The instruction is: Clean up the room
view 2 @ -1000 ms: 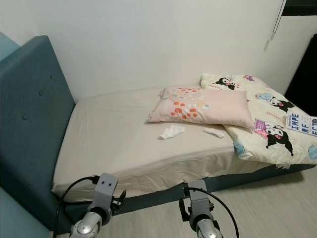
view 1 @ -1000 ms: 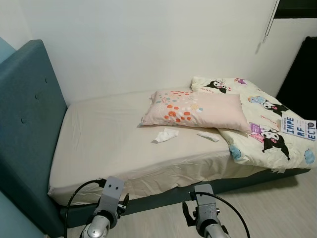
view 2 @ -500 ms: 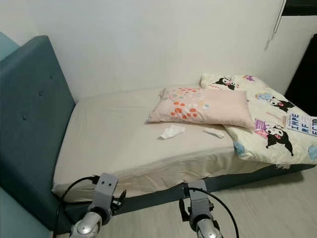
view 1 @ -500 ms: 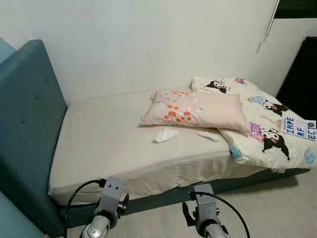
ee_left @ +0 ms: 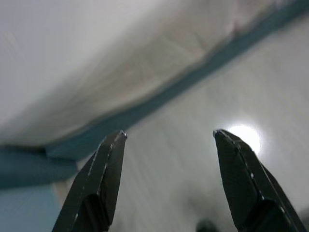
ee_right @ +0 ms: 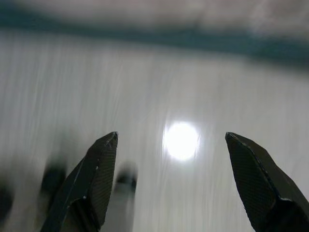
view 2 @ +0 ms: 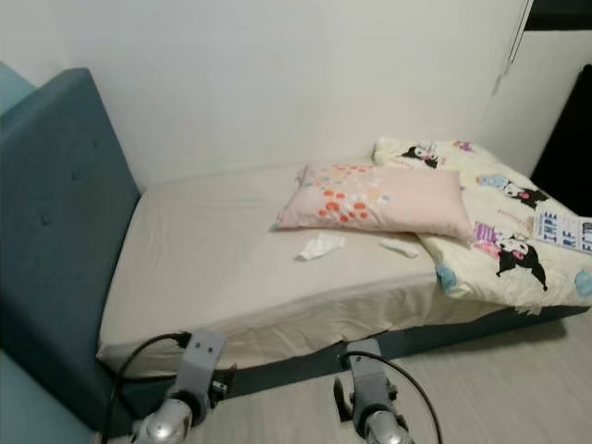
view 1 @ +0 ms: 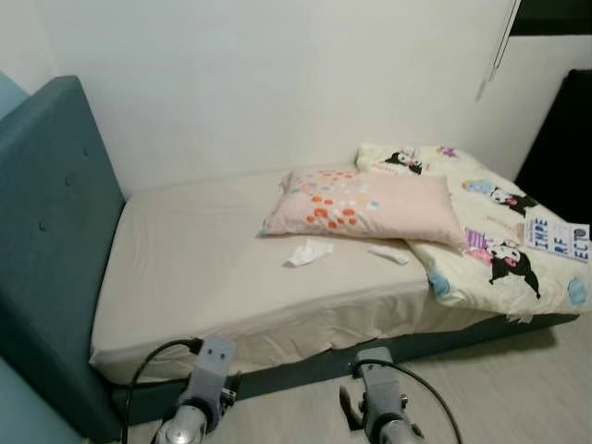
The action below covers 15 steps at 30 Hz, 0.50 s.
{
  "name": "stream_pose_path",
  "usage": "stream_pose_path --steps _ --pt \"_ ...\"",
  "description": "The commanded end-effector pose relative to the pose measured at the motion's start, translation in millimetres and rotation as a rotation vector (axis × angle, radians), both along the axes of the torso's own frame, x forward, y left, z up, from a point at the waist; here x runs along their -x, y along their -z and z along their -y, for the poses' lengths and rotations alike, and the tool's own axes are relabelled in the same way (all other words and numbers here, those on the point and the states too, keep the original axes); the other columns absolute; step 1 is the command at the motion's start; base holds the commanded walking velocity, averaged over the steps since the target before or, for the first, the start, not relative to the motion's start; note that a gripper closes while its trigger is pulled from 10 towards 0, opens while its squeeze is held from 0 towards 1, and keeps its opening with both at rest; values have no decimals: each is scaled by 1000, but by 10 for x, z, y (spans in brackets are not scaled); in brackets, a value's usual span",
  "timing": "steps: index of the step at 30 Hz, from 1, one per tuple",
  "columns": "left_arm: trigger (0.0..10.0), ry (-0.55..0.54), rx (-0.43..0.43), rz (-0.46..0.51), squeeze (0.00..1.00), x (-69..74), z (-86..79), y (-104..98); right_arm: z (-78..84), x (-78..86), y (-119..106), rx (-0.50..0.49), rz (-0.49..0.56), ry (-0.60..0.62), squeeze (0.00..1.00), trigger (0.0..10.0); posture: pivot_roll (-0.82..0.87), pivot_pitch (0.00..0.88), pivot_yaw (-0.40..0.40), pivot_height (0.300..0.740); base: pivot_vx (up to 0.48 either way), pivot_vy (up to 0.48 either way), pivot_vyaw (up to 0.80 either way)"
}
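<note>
Our left hand [ee_left: 166, 159] hangs low over the pale floor [view 1: 518, 379] beside the bed [view 1: 213, 268], its two black fingers spread wide with nothing between them. Our right hand [ee_right: 171, 169] does the same, fingers apart and empty, a bright lamp reflection on the floor beneath it.

Up on the bed, the clutter waits: a crumpled white tissue [view 1: 308, 252] lies on the bare sheet about midway across, just in front of the pink pillow [view 1: 365, 203]. A second, smaller white scrap [view 1: 388, 253] sits beside it, close to the cartoon-print blanket [view 1: 490, 231] bunched at the foot end. A printed booklet [view 1: 558, 238] rests on that blanket near the bed's far corner.

We judge the tidy-up barely begun; nothing is in either hand.

The risks from here: the tissue is light and limp, so a careless pinch could gather the sheet along with it, or push the tissue under the pillow's edge. The wrist views are smeared, so lining up a grasp from there looks unreliable. And the bed frame stands between us and the mattress, so a low reach could knock a hand against it.
</note>
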<state>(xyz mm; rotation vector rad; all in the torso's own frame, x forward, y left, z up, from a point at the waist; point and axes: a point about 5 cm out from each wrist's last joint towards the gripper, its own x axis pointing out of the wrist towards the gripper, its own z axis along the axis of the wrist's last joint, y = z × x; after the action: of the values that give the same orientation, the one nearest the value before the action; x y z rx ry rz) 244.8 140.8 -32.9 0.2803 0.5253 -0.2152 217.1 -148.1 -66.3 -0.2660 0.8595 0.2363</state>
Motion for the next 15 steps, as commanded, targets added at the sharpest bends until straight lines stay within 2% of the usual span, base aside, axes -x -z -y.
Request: stream_pose_path --steps 1,5,10,12,13,15 --pt "10000 20 -34 -67 0 86 -46 90 3 179 115 23 -108 -51 0 10000 -23 18 -8 740 0 0 0" --pt "10000 16 -43 -103 0 157 -77 147 6 220 134 17 -109 -35 0 10000 -31 21 -3 740 0 0 0" --pt "10000 -7 -29 -86 0 156 -95 137 1 173 103 11 -73 -12 0 10000 -31 23 -3 740 0 0 0" --pt "10000 -25 -2 -10 0 102 -93 64 4 93 45 9 3 7 0 10000 -29 23 -5 740 0 0 0" --pt "10000 -25 -2 -10 0 102 -93 64 4 93 45 9 3 7 0 10000 -29 23 -5 740 0 0 0" --pt "10000 -85 67 183 0 -21 -116 -160 -12 -128 -175 -75 235 72 0 10000 -28 26 -7 740 0 0 0"
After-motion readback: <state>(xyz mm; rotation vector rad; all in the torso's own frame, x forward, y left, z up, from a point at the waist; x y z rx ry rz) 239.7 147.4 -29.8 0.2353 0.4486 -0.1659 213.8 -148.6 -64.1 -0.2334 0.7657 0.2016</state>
